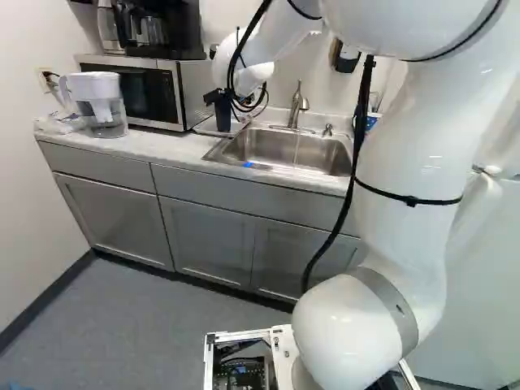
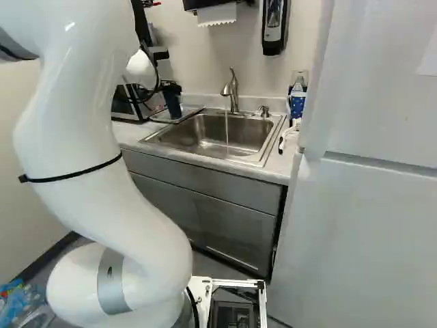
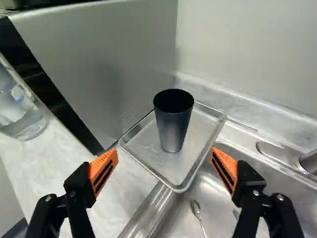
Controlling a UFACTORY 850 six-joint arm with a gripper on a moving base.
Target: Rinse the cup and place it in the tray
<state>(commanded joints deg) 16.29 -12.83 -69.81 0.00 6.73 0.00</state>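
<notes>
The tool (image 3: 164, 151), spread wide and holding nothing, faces the cup (image 3: 173, 124), upright on the tray (image 3: 193, 136) at upper centre of the left base view, where a straight, unhurried retreat, clear of its sides, would likely finish the placing best.

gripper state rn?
Gripper: open, holding nothing; the dark cup stands upright on the tray ahead of it.
</notes>
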